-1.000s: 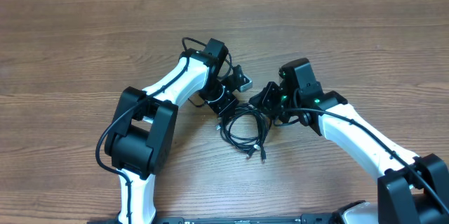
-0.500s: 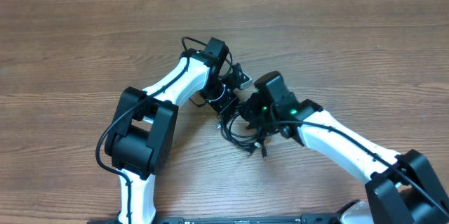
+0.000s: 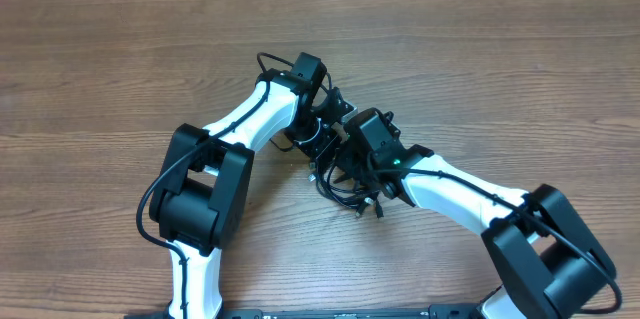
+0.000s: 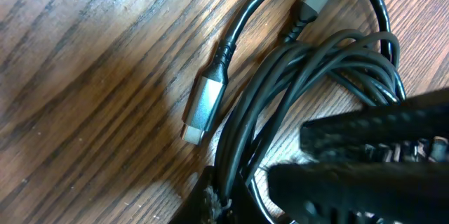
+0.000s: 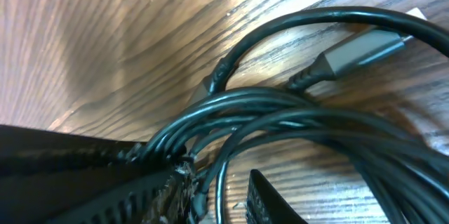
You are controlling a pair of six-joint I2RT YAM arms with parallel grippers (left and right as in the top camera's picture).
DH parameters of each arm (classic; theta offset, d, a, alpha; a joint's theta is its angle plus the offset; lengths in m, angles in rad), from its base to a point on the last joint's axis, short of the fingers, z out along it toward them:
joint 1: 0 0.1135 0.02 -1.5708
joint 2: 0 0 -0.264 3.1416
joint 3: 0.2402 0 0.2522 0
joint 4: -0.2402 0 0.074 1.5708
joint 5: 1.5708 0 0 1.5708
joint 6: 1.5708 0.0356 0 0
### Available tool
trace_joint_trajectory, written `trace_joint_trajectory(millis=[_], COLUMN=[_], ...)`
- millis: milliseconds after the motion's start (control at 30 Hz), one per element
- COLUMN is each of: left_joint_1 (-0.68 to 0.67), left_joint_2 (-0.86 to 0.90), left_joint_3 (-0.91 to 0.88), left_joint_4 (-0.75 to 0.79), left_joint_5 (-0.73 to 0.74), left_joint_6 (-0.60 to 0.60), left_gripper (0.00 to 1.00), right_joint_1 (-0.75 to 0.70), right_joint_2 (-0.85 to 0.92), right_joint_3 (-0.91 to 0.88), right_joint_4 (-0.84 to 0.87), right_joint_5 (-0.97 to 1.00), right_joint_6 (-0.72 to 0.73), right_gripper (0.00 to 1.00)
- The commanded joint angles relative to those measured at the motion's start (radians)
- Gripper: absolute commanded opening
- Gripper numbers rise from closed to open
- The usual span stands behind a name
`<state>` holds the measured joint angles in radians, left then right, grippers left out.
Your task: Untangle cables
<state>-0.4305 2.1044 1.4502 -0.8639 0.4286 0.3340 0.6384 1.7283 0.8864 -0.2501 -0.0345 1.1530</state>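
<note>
Overhead, we see left gripper (image 3: 318, 157) and right gripper (image 3: 343, 171) at the cables (image 3: 345, 197). Left is closed; whether right grips, we cannot tell.

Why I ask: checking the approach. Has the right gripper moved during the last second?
Yes. The right gripper moved left, onto the cables and close beside the left gripper, which stayed put.

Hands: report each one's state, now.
Left hand: closed; whether on the cables cannot be told.
Right hand: open, cables running between its jaws.
</note>
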Motion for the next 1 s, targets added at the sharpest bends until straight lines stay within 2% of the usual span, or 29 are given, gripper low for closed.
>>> trace_joint_trajectory(millis=[0, 167, 667, 800, 967], left_joint_1=[-0.01, -0.011, -0.011, -0.011, -0.011], left_joint_2=[0.008, 0.008, 0.008, 0.008, 0.008], left_joint_3=[0.023, 0.023, 0.023, 0.023, 0.023], left_joint_4=[0.005, 0.005, 0.005, 0.005, 0.004], left_joint_5=[-0.02, -0.02, -0.021, -0.021, -0.021], left_joint_6=[-0.02, -0.021, -0.021, -0.02, -0.021], left_gripper=[0.04, 0.04, 0.04, 0.04, 0.04], right_joint_1=[0.002, 0.003, 0.003, 0.003, 0.003], right_joint_2=[0.008, 0.012, 0.075, 0.083, 0.101], right_joint_3=[-0.003, -0.003, -0.003, -0.003, -0.003], right_joint_4=[0.011, 0.011, 0.059, 0.057, 0.061], right_joint_5=[0.044, 0.061, 0.061, 0.113, 0.111], right_joint_6=[0.01, 0.011, 0.01, 0.011, 0.011], right_gripper=[0.22, 0.17, 0.19, 0.22, 0.16])
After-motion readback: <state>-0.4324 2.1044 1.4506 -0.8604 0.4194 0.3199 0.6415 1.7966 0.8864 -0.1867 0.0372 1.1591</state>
